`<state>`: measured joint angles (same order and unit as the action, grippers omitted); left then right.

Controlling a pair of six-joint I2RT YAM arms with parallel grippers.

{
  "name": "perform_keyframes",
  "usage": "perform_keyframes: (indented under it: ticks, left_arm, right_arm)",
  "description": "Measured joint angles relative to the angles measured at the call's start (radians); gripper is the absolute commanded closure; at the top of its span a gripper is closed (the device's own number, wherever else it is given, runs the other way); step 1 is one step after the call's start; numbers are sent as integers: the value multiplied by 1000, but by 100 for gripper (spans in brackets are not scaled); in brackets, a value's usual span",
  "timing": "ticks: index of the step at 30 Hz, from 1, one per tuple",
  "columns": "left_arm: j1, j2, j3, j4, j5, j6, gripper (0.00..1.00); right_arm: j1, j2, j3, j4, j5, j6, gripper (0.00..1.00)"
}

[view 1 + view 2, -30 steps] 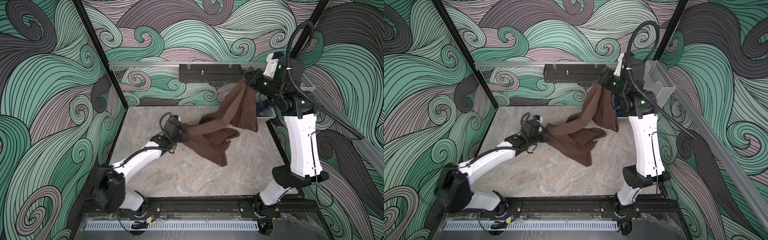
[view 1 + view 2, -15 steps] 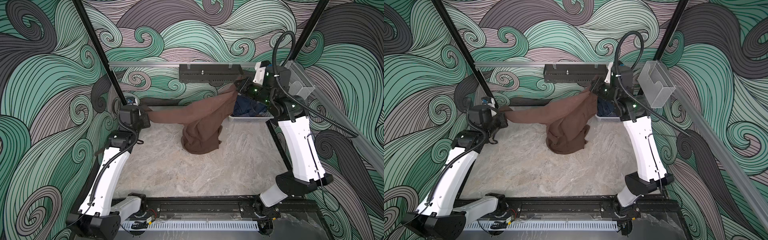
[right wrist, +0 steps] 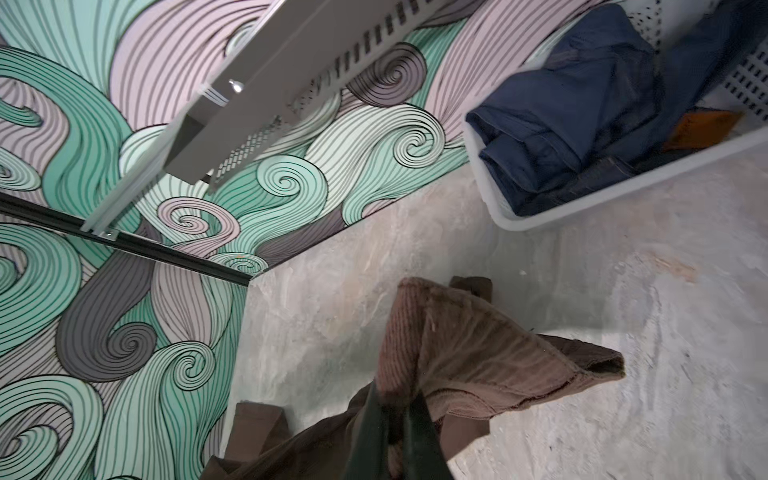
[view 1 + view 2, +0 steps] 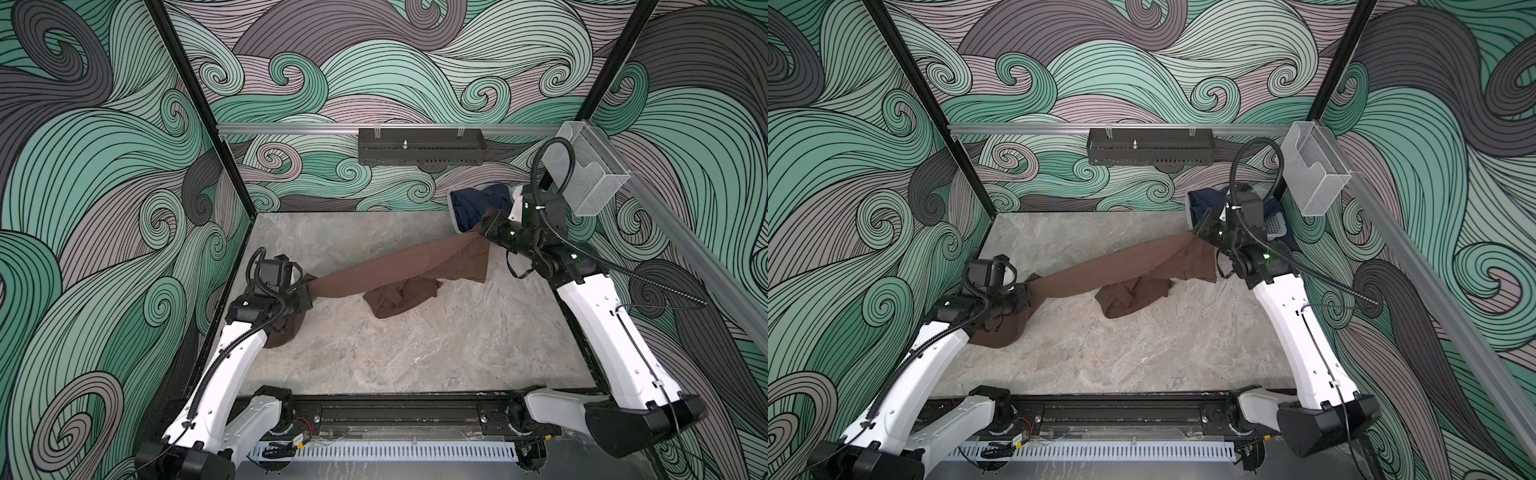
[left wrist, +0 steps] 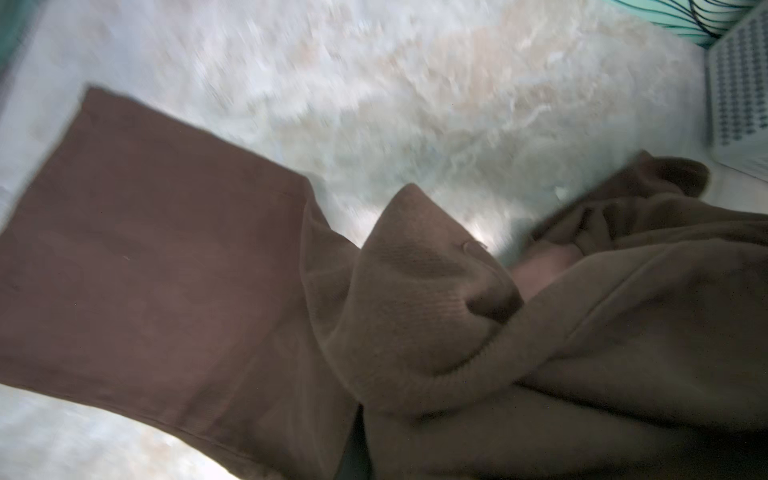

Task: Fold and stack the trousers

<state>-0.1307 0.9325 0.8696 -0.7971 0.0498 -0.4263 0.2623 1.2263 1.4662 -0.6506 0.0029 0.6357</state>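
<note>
In both top views the trousers (image 4: 395,266) (image 4: 1113,270) are stretched as a sagging brown band across the table (image 4: 415,353) (image 4: 1142,353), suspended between the two claws. The left gripper (image 4: 307,286) (image 4: 1027,291) stands at the 9 o'clock edge of the table and is clamped on one end of the band. From this claw the fabric runs toward 2 o'clock, and a loose flap hangs from it toward 7 o'clock, under the left arm, down to the table. The right gripper (image 4: 484,226) (image 4: 1198,230) stands at about 2 o'clock, closed on the other end, with a wide panel of cloth hanging directly below it. Slack from the band drops near the table centre and rests there in a crumpled heap. The basket (image 4: 1277,226) holding navy garments (image 4: 478,203) (image 4: 1204,203) sits in the 1 o'clock corner, just behind the right claw. In the left wrist view the trousers (image 5: 166,249) cover the jaws completely: one flat leg panel extends away over the table (image 5: 415,104) and thick folds bunch close to the lens. The grip itself is hidden here. In the right wrist view the right gripper (image 3: 395,411) shows two dark fingers (image 3: 365,436) pinched together on a ribbed edge of the trousers (image 3: 478,353), which stands up beyond the fingertips. The basket (image 3: 623,187) with the navy garments (image 3: 582,104) lies beyond it, apart from the brown cloth.
</note>
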Motion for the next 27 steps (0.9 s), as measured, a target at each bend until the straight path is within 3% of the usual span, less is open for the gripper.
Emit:
perform_keyframes:
  ticks: [3, 9, 12, 16, 20, 27]
  left_arm:
    - [-3, -27, -55, -11, 71, -47, 89]
    - [-75, -24, -86, -50, 128, -106, 46]
    - [-80, -24, -79, -64, 151, -118, 33]
    - [-80, -18, -15, -69, 150, -120, 25]
    - [-82, 47, 64, -19, 154, -120, 27]
    - [-151, 459, 229, 88, 258, -124, 25]
  right_arm:
    - [-4, -68, -79, 7, 24, -7, 100]
    - [-60, -204, -229, 26, 95, -35, 100]
    - [-103, -265, -314, 31, 122, -37, 100]
    - [-140, -329, -410, 24, 147, -36, 100]
    - [-161, -374, -448, -1, 158, -33, 100]
    - [-162, -387, -388, -25, 121, -33, 100]
